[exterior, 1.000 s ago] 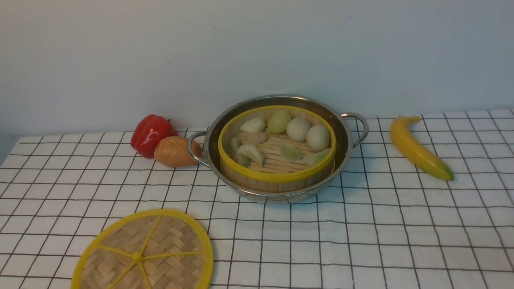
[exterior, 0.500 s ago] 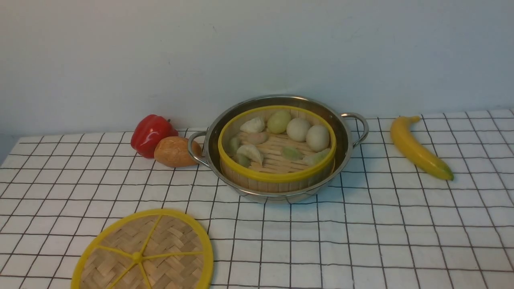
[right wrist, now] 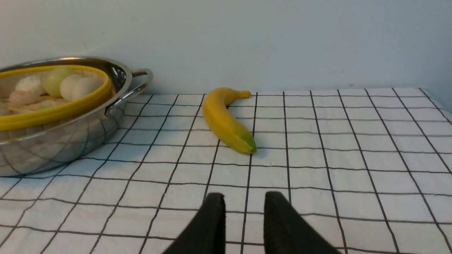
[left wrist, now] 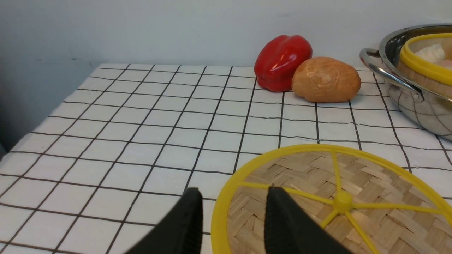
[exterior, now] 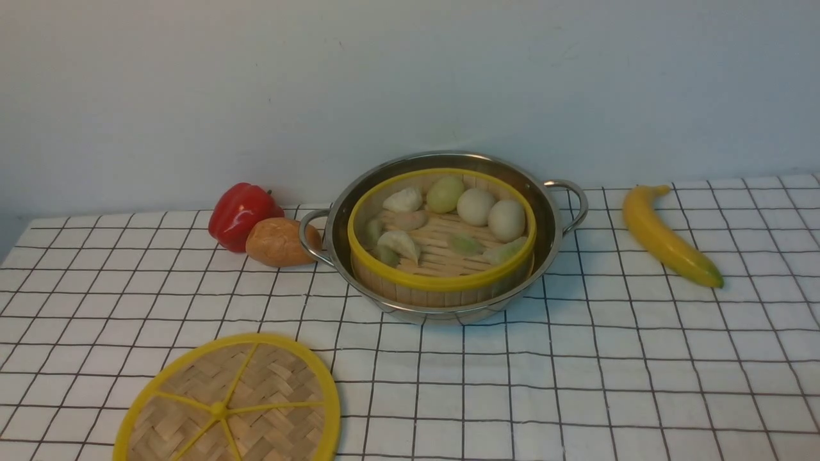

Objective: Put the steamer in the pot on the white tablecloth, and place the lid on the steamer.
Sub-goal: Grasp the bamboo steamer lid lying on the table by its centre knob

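The steamer (exterior: 442, 280), full of white and green dumplings and buns, sits inside the shiny pot (exterior: 552, 221) on the white tablecloth (exterior: 576, 384). The lid (exterior: 256, 397) lies flat on the cloth at the near left, apart from the pot. Neither gripper shows in the front view. In the left wrist view my left gripper (left wrist: 233, 190) is open at the lid's (left wrist: 353, 183) left edge, with the yellow rim showing between its fingers. Whether they touch it I cannot tell. My right gripper (right wrist: 244, 194) is open and empty over bare cloth, near side of the pot (right wrist: 63, 144).
A red pepper (exterior: 242, 211) and a brown bread roll (exterior: 278, 242) lie against the pot's left handle. A banana (exterior: 666, 237) lies on the cloth to the right of the pot. A pale wall stands close behind the table.
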